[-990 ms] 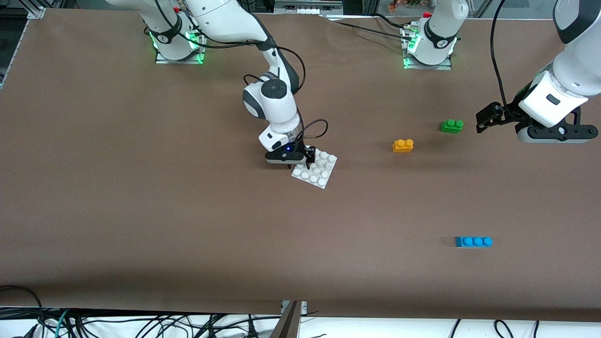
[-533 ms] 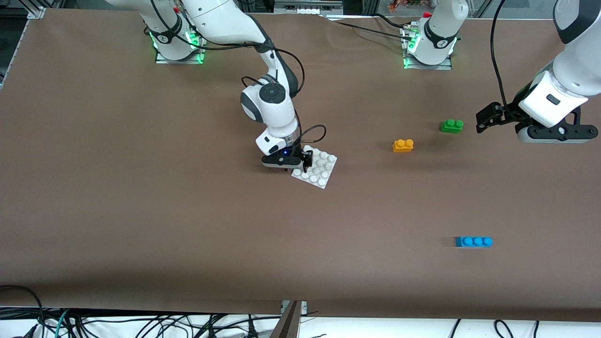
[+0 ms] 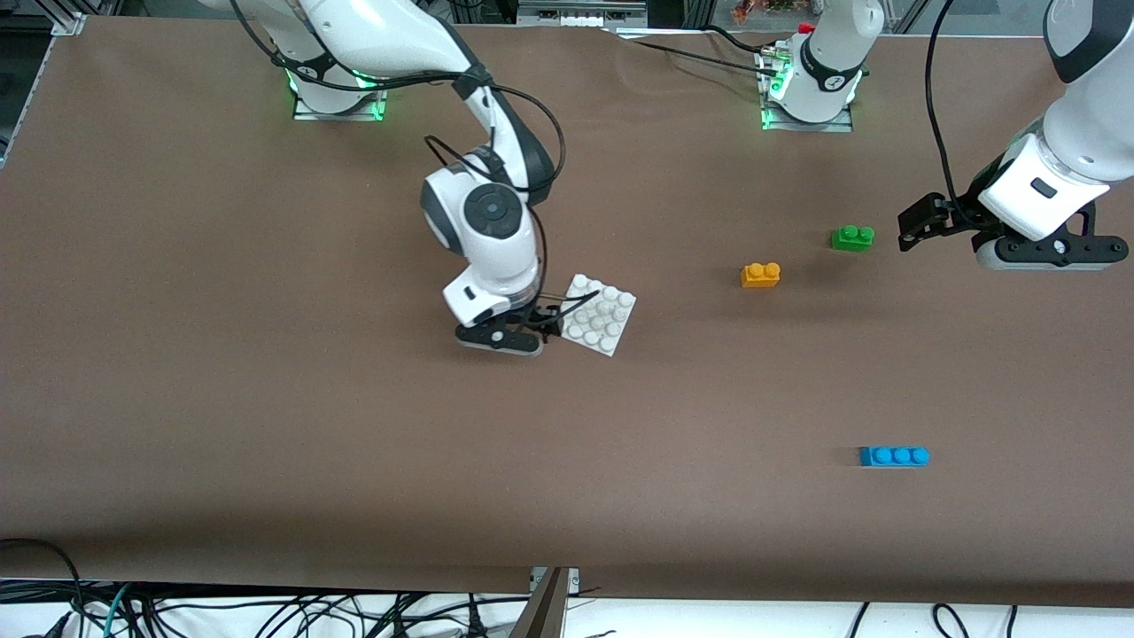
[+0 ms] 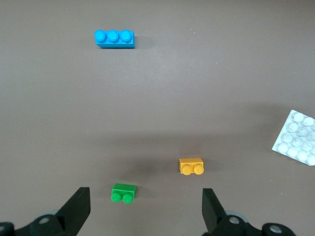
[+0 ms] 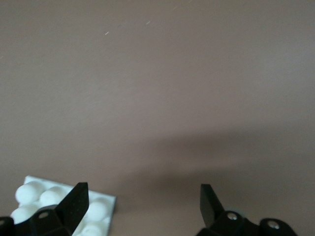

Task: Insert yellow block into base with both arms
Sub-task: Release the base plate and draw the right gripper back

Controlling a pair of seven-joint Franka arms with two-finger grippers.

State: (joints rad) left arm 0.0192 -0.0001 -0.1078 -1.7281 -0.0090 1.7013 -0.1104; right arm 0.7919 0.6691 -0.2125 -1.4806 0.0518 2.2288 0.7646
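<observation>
The yellow block (image 3: 760,275) lies on the table, between the base and the green brick; it also shows in the left wrist view (image 4: 191,166). The white studded base (image 3: 601,316) lies flat near the table's middle. My right gripper (image 3: 543,324) is open and up in the air by the base's edge toward the right arm's end. In the right wrist view (image 5: 141,204) one finger (image 5: 74,202) stands over a corner of the base (image 5: 37,192). My left gripper (image 3: 1050,259) waits up in the air at the left arm's end, open and empty (image 4: 145,211).
A green two-stud brick (image 3: 852,237) lies just farther from the front camera than the yellow block, seen between the left fingers (image 4: 123,192). A blue three-stud brick (image 3: 894,455) lies nearer to the front camera (image 4: 114,38). The table is brown.
My right gripper has moved off the top of the base toward the right arm's end and lower in the front view. The base, the bricks and the left arm have not moved.
</observation>
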